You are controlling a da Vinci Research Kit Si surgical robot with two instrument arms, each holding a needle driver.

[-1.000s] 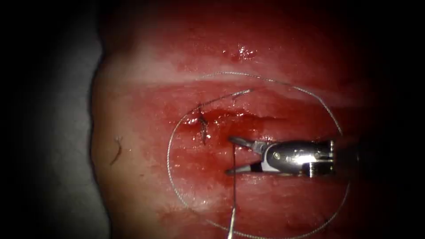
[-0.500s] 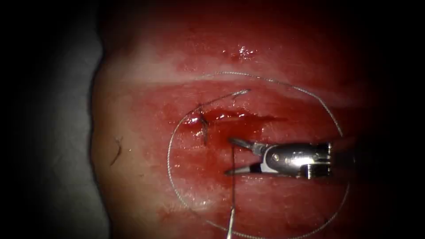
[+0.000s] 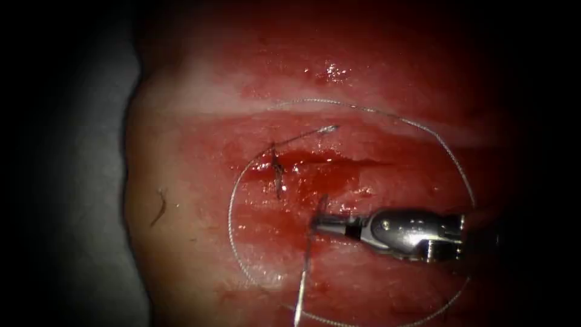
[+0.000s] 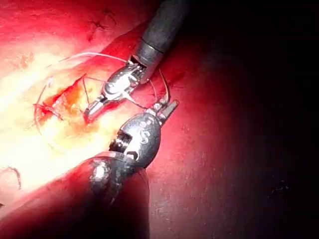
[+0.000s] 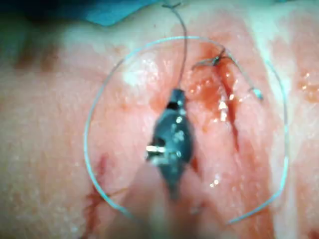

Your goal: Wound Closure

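Observation:
The tissue [image 3: 200, 242] has a wet red cut [image 3: 339, 162] with a dark knotted stitch [image 3: 277, 169] at its left end. My right tool [image 3: 318, 223] comes in from the right below the cut. Its jaws are shut on a dark strand of thread [image 3: 304, 272] that runs down out of the picture. That strand [image 5: 183, 55] leaves the right tool [image 5: 177, 94] in the right wrist view too. In the left wrist view my left tool [image 4: 167, 106] is shut, with thin curved strands [image 4: 164, 84] rising from its jaws. I cannot tell a needle from thread there. The right tool [image 4: 92, 110] lies just beyond it.
A wide loop of pale thread [image 3: 233, 236] lies on the tissue around the cut and the right tool. A short thread tail [image 3: 330, 128] points up and right from the stitch. A dark fleck [image 3: 159, 207] marks the tissue's left part. Red fluid [image 3: 330, 71] glistens farther back.
The right tool's jaws stood open around the upright strand and have shut on it. The tool has dropped slightly, and the strand now bends at the jaws and slants to the lower left.

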